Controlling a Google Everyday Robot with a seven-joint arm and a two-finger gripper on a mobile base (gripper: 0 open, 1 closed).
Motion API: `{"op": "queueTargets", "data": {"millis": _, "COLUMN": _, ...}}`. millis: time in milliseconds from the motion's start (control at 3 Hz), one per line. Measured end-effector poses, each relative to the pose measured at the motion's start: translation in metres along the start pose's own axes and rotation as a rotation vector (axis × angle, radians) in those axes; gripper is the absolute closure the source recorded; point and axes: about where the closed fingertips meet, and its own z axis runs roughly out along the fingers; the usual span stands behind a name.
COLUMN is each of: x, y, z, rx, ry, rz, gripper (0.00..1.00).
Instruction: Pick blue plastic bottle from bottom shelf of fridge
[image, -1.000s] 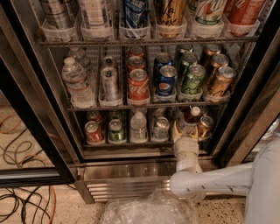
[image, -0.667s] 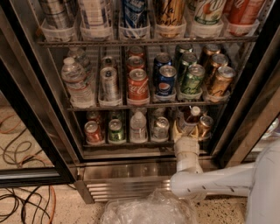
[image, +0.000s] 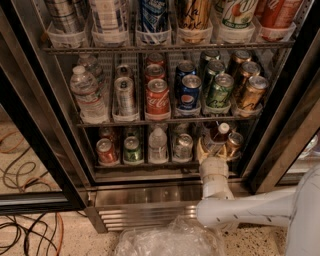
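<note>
The blue plastic bottle (image: 220, 133), with a white cap and dark brownish neck, leans to the right in the second lane from the right on the bottom shelf (image: 150, 164) of the fridge (image: 145, 196). My gripper (image: 215, 152) reaches in from below and is closed around the bottle's lower body, hiding its label. The white arm (image: 250, 210) comes in from the lower right, over the steel base grille.
On the bottom shelf stand a red can (image: 106, 150), a green can (image: 132, 149), a clear water bottle (image: 158, 143), a silver can (image: 183, 146) and a brown can (image: 234, 142) right of the gripper. Crinkled plastic (image: 170, 240) and cables (image: 25, 230) lie on the floor.
</note>
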Motion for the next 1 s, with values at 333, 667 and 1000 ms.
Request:
{"op": "queueTargets", "data": {"millis": 333, "x": -0.006, "y": 0.001, "z": -0.003, "rx": -0.008, "ry": -0.004, "rz": 0.001, "gripper": 1.0}}
{"op": "queueTargets", "data": {"millis": 667, "x": -0.033, "y": 0.004, "z": -0.02, "rx": -0.056, "ry": -0.011, "rz": 0.013, "gripper": 1.0}}
{"op": "queueTargets", "data": {"millis": 1000, "x": -0.05, "y": 0.011, "z": -0.052, "rx": -0.151, "ry": 0.048, "rz": 0.036, "gripper": 1.0}}
